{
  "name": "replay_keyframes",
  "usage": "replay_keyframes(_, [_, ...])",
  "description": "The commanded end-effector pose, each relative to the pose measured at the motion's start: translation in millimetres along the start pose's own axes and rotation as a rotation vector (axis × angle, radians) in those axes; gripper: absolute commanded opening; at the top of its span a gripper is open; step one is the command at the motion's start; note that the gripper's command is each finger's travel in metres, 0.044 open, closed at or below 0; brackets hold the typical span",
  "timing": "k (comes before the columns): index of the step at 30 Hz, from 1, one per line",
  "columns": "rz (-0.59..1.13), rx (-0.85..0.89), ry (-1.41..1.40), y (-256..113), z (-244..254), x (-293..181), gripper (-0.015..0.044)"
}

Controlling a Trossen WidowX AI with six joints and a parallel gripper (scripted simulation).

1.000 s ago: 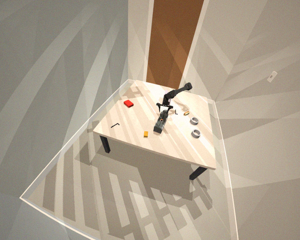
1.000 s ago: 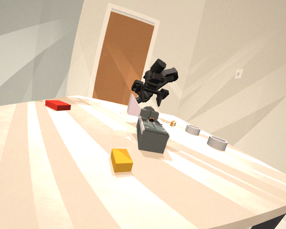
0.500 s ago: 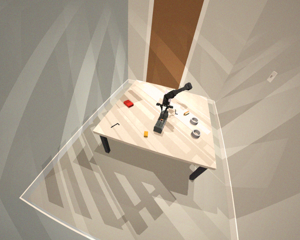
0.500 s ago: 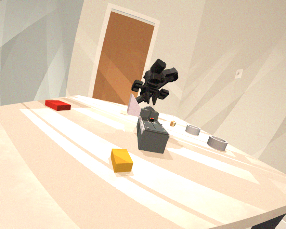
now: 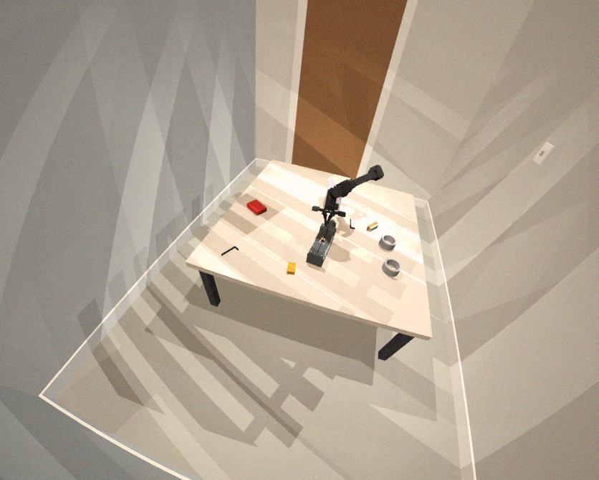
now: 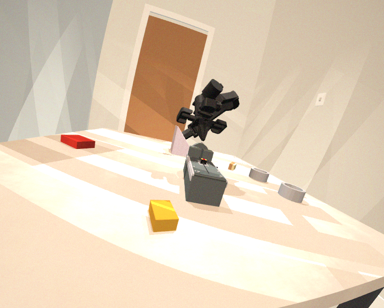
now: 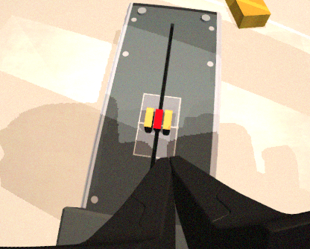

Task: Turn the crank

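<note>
The machine [image 5: 319, 252] [image 6: 205, 189] [image 7: 149, 67] is a long dark grey box with a slot along its top. Its red pointer [image 6: 203, 159] [image 7: 158, 119] sits in the slot between the left brass mark [image 7: 149, 117] and the right brass mark [image 7: 168, 119]. In the wrist view the three look side by side and about level. My gripper [image 6: 202, 139] [image 7: 169, 166] is shut, with its tips together and nothing between them. It hangs above the raised rear end of the machine. The crank and its handle cannot be made out.
On the table [image 5: 269, 279] are a yellow block [image 5: 291, 268] [image 6: 163, 216] [image 7: 251, 13], a red block [image 5: 256, 206] [image 6: 77, 141], two grey rings [image 5: 387, 242] [image 5: 391, 267], a small tan block [image 5: 372, 226] [image 6: 232, 165] and two black hex keys [image 5: 230, 250]. A pale pink panel [image 6: 178, 143] stands behind the machine.
</note>
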State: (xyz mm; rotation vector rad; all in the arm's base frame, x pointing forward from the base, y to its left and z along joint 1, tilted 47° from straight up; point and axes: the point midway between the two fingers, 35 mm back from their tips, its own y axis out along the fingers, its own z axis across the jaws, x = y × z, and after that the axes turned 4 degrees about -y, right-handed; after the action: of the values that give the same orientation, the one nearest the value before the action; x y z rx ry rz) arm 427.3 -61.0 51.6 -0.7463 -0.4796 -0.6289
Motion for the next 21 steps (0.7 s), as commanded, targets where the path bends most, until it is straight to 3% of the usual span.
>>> replay_keyframes(1, [0.000,0.000,0.000,0.0,0.0,0.0,0.0000])
replay_keyframes(5, [0.000,0.000,0.000,0.0,0.0,0.0,0.0000])
replay_keyframes(21, [0.000,0.000,0.000,0.0,0.0,0.0,0.0420])
